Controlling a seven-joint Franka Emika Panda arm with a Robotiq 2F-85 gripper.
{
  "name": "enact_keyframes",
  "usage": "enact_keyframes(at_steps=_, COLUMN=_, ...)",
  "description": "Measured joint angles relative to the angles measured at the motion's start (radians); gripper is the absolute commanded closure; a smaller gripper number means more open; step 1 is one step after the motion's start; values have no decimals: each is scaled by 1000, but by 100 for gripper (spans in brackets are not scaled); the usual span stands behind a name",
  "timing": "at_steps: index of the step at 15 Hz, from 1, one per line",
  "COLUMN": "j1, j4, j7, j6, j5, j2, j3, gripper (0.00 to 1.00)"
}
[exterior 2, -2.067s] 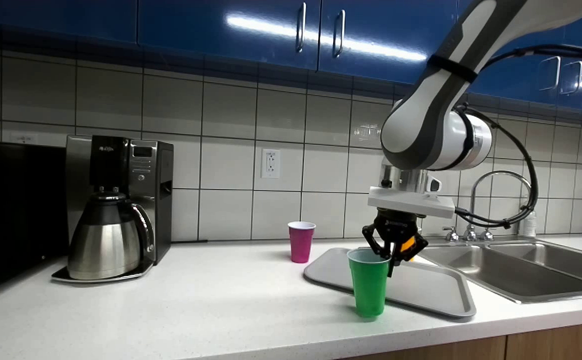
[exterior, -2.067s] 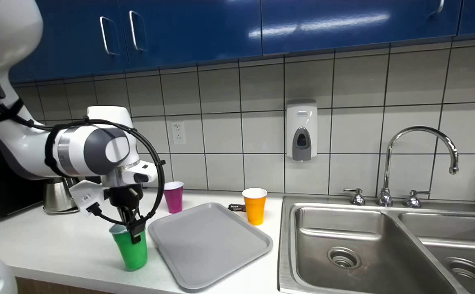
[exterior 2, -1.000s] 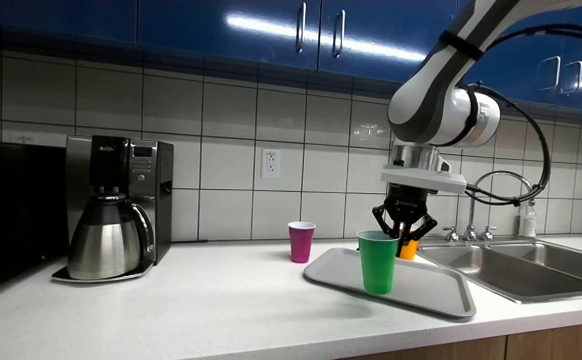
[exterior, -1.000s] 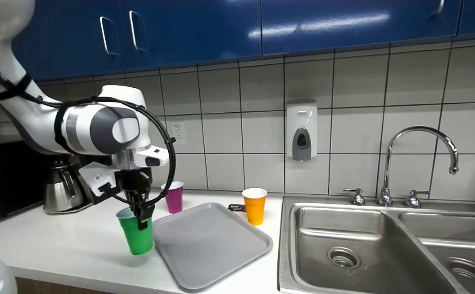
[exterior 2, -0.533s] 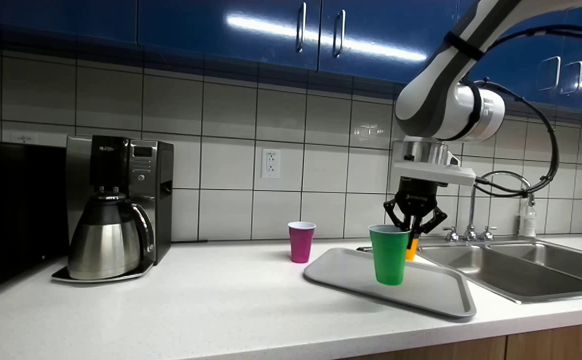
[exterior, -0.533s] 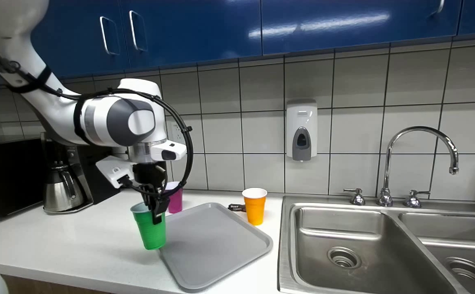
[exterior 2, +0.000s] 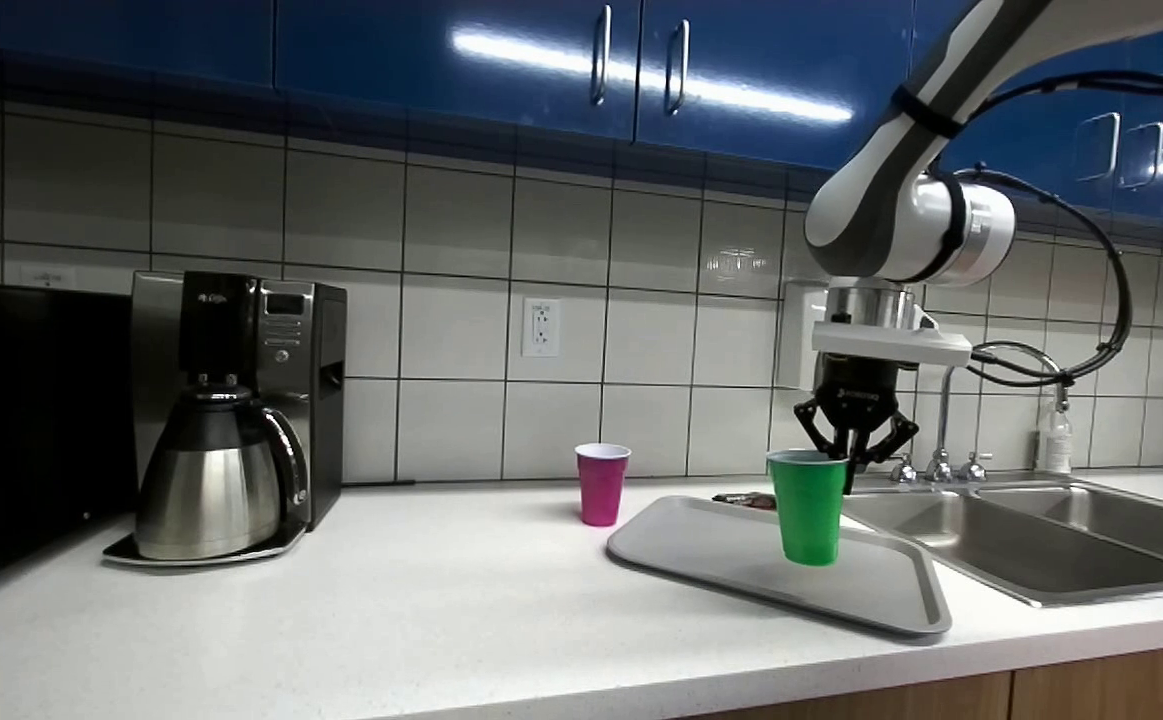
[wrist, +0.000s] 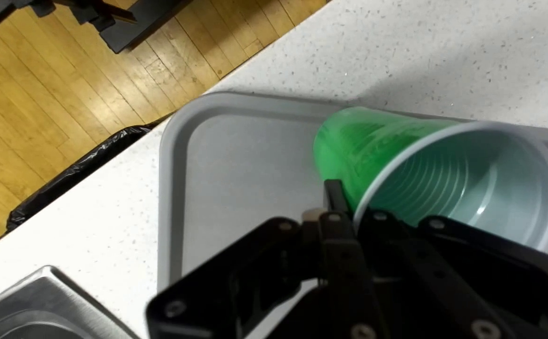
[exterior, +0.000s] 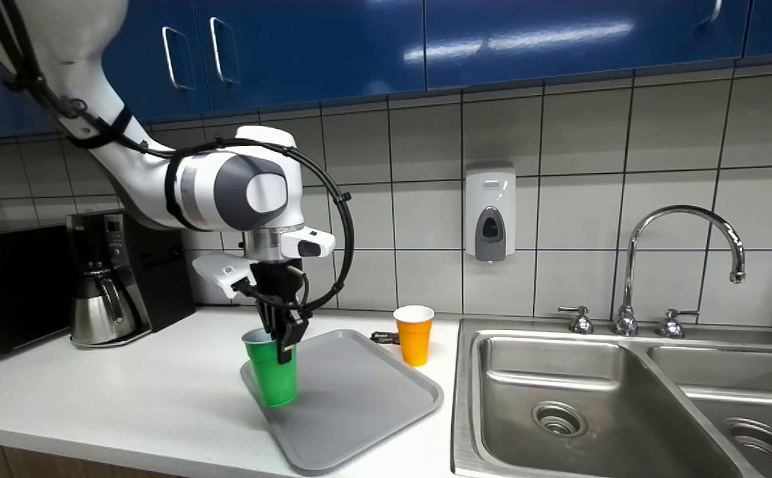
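The gripper (exterior 2: 845,465) is pinched on the rim and wall of the green cup (exterior 2: 807,510), one finger inside the cup and the other outside. The cup hangs just below and beside the fingers (wrist: 335,195), mouth up, a little tilted in an exterior view. In both exterior views it is over the grey tray (exterior: 366,398), near the tray's edge and under the gripper; whether its base touches the tray I cannot tell. In the wrist view the cup's pale inside faces up, to the right of the fingers.

The white counter (exterior 2: 391,600) runs beneath gripper and tray. In an exterior view the orange cup (exterior: 414,338) stands upright to the right of the gripper, just beside the tray, with a dark thing (exterior: 384,338) next to it, too small to make out. Farther right of the gripper are the sink (exterior: 468,398) and the tap (exterior: 630,272), and the soap dispenser (exterior: 490,222) is on the wall, higher than the gripper.

In an exterior view the pink cup (exterior 2: 601,488) stands upright to the left of the gripper, well apart from it. Farther left of the gripper is the coffee maker (exterior 2: 286,380) with its metal pot (exterior 2: 211,490). Blue cupboards (exterior 2: 461,60) are high above the gripper, and a wooden floor (wrist: 43,117) is well below it, past the counter's edge
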Motion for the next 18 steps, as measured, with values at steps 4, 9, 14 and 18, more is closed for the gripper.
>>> enact_keyframes(at_steps=4, j1=-5, j4=29, j7=-58, j6=-2, j5=-3, j2=48, j3=-27, gripper=99)
enact_keyframes(at_steps=9, j1=-6, j4=68, j7=-122, j6=-2, j5=-20, j2=108, j3=-53, gripper=99)
enact_keyframes(at_steps=14, j1=-6, j4=104, j7=-211, j6=-1, j5=-31, j2=159, j3=-75, gripper=99)
enact_keyframes(at_steps=18, j1=-6, j4=123, j7=-295, j6=-1, j5=-31, j2=191, j3=-84, gripper=99)
